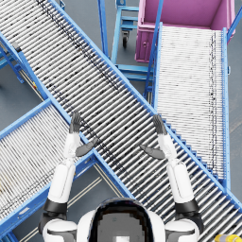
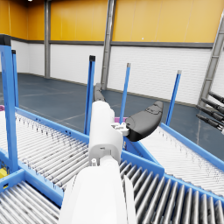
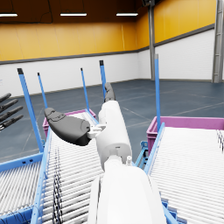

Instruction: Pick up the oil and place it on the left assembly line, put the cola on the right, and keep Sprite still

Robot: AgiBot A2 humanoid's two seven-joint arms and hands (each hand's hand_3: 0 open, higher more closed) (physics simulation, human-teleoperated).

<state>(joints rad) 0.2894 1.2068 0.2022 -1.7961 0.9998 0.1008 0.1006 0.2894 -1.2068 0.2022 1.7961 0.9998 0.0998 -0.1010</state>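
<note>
Hovering over the middle roller conveyor point(image 1: 108, 94), the left hand point(image 1: 76, 137) and right hand point(image 1: 160, 139) hold nothing, fingers spread. It is flanked by the left conveyor point(image 1: 28, 146) and the right conveyor point(image 1: 189, 85), and a pink bin point(image 1: 189, 12) stands beyond the right one. A yellow object point(image 1: 228, 237), cut off near the right arm, may be the oil; I cannot tell. Yellow-and-white walls point(image 2: 153, 57) rise above a dark floor point(image 2: 52, 96).

left robot hand point(image 1: 76, 134): empty, fingers spread | right robot hand point(image 1: 159, 138): empty, fingers spread

A blue-railed roller conveyor point(image 1: 108, 90) ran diagonally under the left hand point(image 1: 75, 138) and right hand point(image 1: 159, 138). A mostly cropped yellow item point(image 1: 228, 237) lay on it behind the right hand. A left roller line point(image 1: 28, 142) sat outboard of the left hand, and a right roller line point(image 1: 189, 80) sat beyond the right hand.
</note>
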